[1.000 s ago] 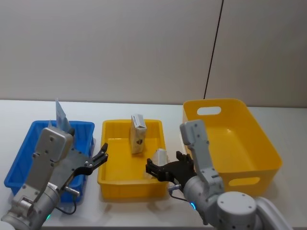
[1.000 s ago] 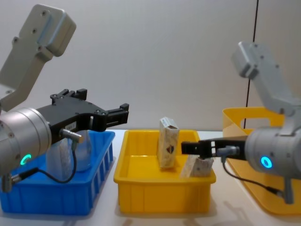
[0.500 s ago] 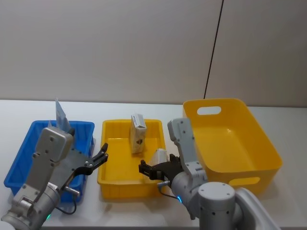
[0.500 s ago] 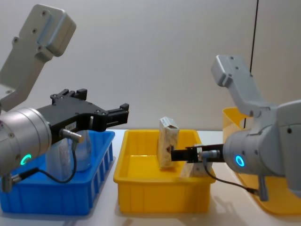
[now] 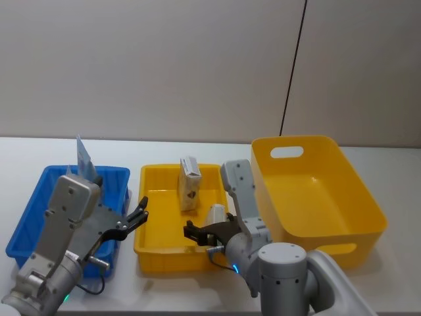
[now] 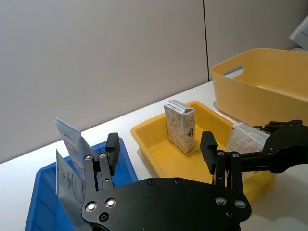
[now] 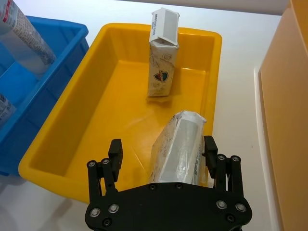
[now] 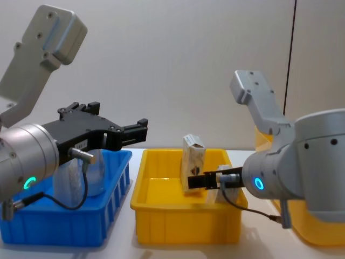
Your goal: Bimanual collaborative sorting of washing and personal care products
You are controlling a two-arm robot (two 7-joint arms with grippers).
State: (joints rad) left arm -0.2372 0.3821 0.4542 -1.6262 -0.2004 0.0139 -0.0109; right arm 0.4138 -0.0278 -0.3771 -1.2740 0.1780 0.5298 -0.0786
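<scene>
An upright cream carton point(image 5: 189, 184) point(image 7: 162, 65) stands at the back of the small yellow tub point(image 5: 150, 245). A second cream carton point(image 7: 180, 149) point(image 5: 217, 214) leans against that tub's right wall. My right gripper point(image 7: 162, 151) point(image 5: 198, 234) is open over the tub's front, one finger on each side of the leaning carton, apart from it. A pale blue squeeze tube point(image 5: 83, 158) point(image 6: 70, 144) stands in the blue crate point(image 5: 38, 197), with a clear bottle point(image 8: 95, 174) beside it. My left gripper point(image 5: 137, 219) point(image 8: 133, 129) hangs open above the crate's right edge.
A large yellow tub point(image 5: 329, 217) with a handle slot sits to the right of the small tub, close to my right arm. The three containers stand side by side on the white table point(image 5: 395, 164), with a grey wall behind.
My right arm has swung left, carrying its open gripper further over the small tub and around the leaning carton. The left arm and all products stayed put.
</scene>
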